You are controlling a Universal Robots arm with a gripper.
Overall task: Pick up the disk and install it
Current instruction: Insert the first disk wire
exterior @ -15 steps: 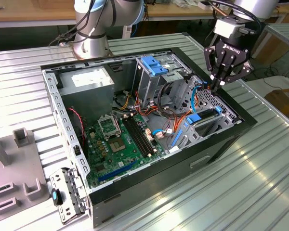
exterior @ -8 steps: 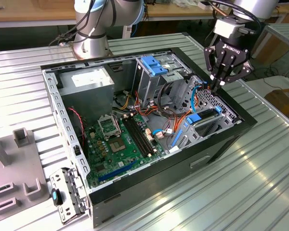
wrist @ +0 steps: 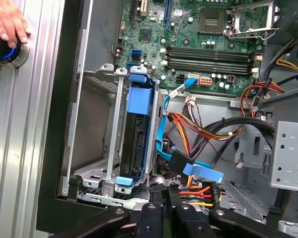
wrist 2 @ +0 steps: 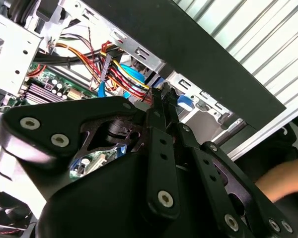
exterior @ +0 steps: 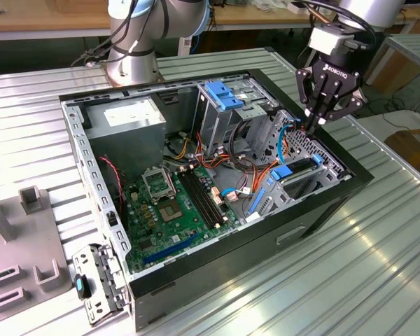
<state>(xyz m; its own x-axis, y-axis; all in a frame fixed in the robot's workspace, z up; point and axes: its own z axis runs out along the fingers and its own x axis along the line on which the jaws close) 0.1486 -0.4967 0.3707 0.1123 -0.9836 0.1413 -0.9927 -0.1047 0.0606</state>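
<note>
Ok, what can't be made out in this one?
Disk: edge-on in the first wrist view; the cage walls hide its label.
Gripper: in the second wrist view its own body covers what lies beneath its tip.
Hand: cut off by the picture edge in the first wrist view.

An open black computer case (exterior: 224, 276) is laid on a ribbed metal table (exterior: 364, 266). A green motherboard (exterior: 171, 210) is mounted on its floor, with a grey power-supply box (exterior: 129, 120) beyond it. Orange cables (exterior: 246, 171) are bundled beside a metal cage (exterior: 213, 119) topped by a light-blue handle piece (exterior: 222, 94). Grey fixtures (exterior: 31, 199) are set at the exterior view's left.
</note>
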